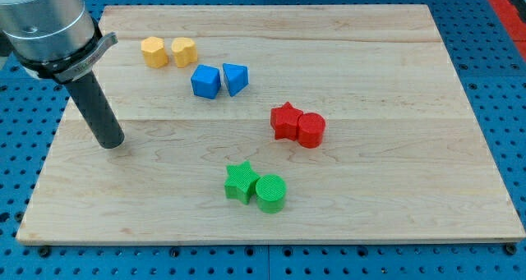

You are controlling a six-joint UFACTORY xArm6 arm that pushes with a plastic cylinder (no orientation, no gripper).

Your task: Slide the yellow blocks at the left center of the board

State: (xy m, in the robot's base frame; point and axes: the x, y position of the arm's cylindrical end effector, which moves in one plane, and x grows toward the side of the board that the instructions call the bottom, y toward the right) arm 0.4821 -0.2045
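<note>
1. you're looking at a light wooden board (394, 75) sitting on a blue pegboard bench (25, 157), with your arm coming in from the view's top left corner.
2. my tip (109, 144) is down on the board near its left edge, roughly at 9 o'clock from the board's middle. there are no fingers on this rig, just the straight dark rod, so there's nothing apart, together or clamped. it touches no block.
3. the task's things: the yellow hexagon block (154, 52) and the other yellow block (183, 51) (shape's hard to call, some kind of rounded polygon) sit side by side, touching or very nearly, up near the board's top left, about 11 o'clock from the middle. from my tip they're at about 1 o'clock, well apart.
4. just past the yellows at their 4 o'clock you've got the blue cube (205, 82) and a blue triangle-ish block (235, 78), close together as a pair.
5. the red star (285, 121) and red cylinder (311, 130) are touching, right around the board's middle, a bit to the 3 o'clock side.
6. the green star (241, 181) and green cylinder (270, 193) are touching too, down at 6 o'clock, near the view's bottom edge of the board.
</note>
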